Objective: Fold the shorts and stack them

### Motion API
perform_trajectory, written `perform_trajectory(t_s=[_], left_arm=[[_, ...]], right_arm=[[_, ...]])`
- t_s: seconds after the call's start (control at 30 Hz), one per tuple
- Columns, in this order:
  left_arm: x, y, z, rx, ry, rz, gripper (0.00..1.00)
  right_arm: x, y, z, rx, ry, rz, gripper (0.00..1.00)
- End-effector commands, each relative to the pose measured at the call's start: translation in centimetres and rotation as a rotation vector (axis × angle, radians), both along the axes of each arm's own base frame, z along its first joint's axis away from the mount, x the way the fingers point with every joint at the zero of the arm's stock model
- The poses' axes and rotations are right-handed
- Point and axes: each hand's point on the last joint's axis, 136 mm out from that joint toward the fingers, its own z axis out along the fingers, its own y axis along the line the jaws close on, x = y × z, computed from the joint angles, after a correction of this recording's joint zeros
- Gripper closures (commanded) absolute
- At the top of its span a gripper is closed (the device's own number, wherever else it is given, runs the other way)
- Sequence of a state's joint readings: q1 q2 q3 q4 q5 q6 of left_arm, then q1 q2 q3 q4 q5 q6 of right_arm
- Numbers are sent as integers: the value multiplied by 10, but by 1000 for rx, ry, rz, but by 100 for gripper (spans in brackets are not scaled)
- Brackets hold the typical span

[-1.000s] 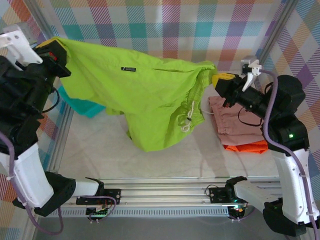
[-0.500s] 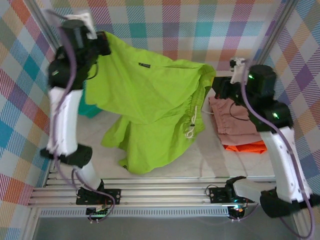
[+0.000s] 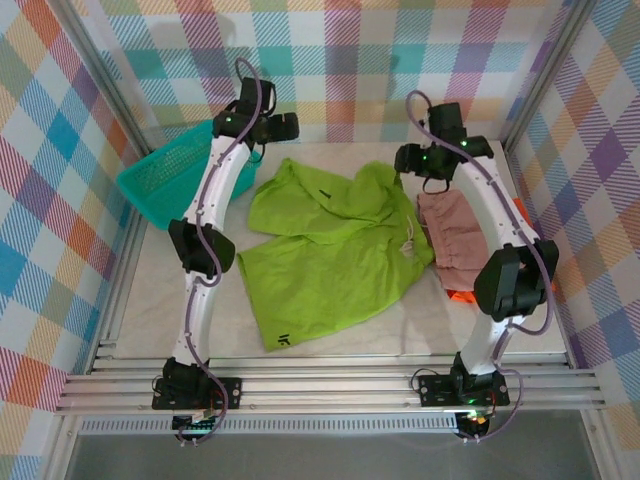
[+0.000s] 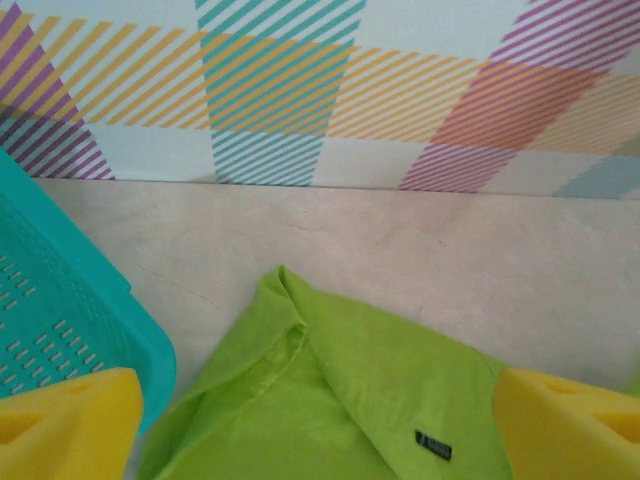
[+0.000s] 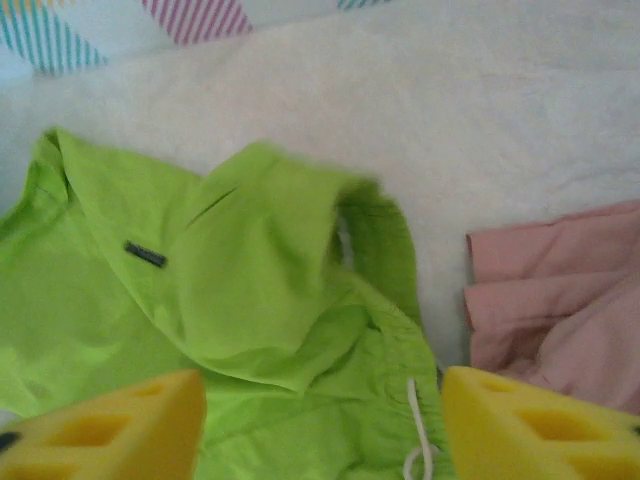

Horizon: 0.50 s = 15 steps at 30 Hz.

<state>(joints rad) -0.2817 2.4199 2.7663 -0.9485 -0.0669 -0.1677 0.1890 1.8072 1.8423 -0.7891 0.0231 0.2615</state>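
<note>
Three shorts on the table, two of them already stacked.

Item 1: lime green shorts [image 3: 330, 250]. They lie loose and rumpled, just to the right of the teal mesh basket [image 3: 165, 175]. The far end is bunched and partly turned over on itself, with the small dark logo [image 4: 433, 444] facing up and the white drawstring [image 5: 412, 440] trailing. Judged unfolded.

Item 2: dusty pink shorts [image 3: 460, 235]. These sit well apart from the basket, beyond the lime pair, as a compact folded pad.

Item 3: bright orange shorts [image 3: 458, 295]. They lie under the pink pair, with a sliver showing at the edge nearer the arm bases.

Item 4: left gripper [image 4: 320, 420]. It hovers by the basket's far right corner, above the lime pair's far edge. Its yellow pads are spread wide with nothing between them.

Item 5: right gripper [image 5: 320, 425]. It is well apart from the basket, over the lime waistband. Its pads are likewise spread and empty.

Progress, as judged: two of three pairs are done. What remains is to flatten the lime pair, fold it and set it on the pink-and-orange stack.
</note>
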Motion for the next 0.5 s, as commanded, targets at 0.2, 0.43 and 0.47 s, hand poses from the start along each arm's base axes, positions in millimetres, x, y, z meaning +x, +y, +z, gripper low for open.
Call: perform_trajectory(t_s=[0.2, 0.43, 0.47], left_arm=[[-135, -9, 73, -192, -54, -50, 0], [-211, -18, -13, -277, 84, -39, 0], [-223, -23, -28, -278, 107, -44, 0]], right_arm=[[-45, 50, 23, 312, -24, 169, 14], [-25, 90, -25, 431, 100, 238, 11], [-18, 97, -31, 447, 113, 246, 11]])
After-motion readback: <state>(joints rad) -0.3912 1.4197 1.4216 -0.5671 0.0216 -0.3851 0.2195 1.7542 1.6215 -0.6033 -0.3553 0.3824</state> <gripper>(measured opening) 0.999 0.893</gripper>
